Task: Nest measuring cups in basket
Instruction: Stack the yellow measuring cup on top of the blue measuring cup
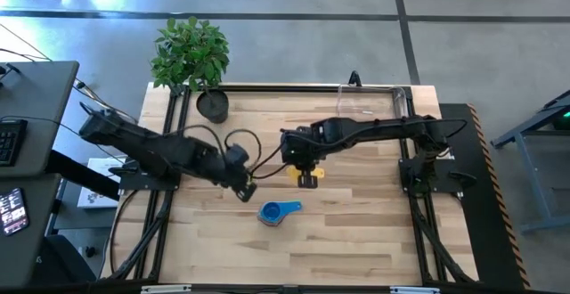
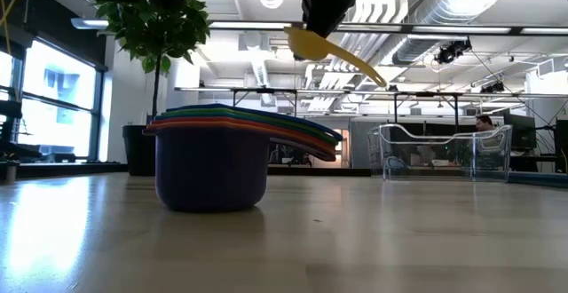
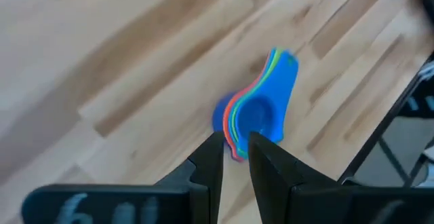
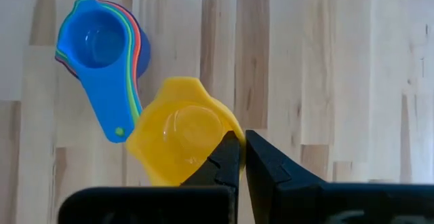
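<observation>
A stack of nested measuring cups (image 1: 276, 212), blue on top, stands on its base on the table near the middle; in the low view the stack (image 2: 213, 164) shows a purple bowl at the bottom. My right gripper (image 1: 305, 176) is shut on the yellow cup (image 4: 180, 139) and holds it in the air beside the far side of the stack. My left gripper (image 3: 235, 159) hovers left of the stack (image 3: 261, 108), fingers only a narrow gap apart, holding nothing. The clear basket (image 1: 374, 102) rests on the table by the far edge. My right gripper pinches the yellow cup by its bowl wall (image 4: 227, 134), one finger inside the bowl and one outside, coming from above and pointing down. The cup is lifted clear of the table and tilted, its handle (image 2: 359, 67) slanting downward.
A black pot with a green plant (image 1: 212, 105) stands at the table's far left corner. The clear basket (image 2: 444, 151) shows far behind the stack in the low view. Bare wood lies in front of the stack and toward the right edge.
</observation>
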`<action>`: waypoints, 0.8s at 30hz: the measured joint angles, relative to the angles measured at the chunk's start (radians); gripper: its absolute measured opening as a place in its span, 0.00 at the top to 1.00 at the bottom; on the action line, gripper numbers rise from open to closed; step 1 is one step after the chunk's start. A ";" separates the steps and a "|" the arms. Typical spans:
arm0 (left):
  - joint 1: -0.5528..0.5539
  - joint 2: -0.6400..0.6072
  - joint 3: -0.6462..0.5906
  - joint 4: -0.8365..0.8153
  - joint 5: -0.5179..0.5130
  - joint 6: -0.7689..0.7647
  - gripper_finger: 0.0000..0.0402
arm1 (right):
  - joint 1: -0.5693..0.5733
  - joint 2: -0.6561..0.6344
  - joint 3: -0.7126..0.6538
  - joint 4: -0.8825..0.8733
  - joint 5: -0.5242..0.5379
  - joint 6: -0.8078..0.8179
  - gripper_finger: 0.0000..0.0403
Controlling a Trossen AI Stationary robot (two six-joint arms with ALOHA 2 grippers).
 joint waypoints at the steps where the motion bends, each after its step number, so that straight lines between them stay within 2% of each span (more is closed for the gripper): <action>1: -0.009 0.014 0.000 0.001 0.008 -0.015 0.85 | -0.003 0.000 0.000 0.000 0.000 -0.003 1.00; 6: -0.053 0.079 0.001 -0.023 0.051 -0.092 0.85 | -0.020 0.000 0.000 -0.009 0.000 -0.008 1.00; 24: -0.145 0.285 0.000 -0.017 0.077 -0.394 0.85 | -0.035 -0.001 0.000 -0.004 0.001 -0.027 1.00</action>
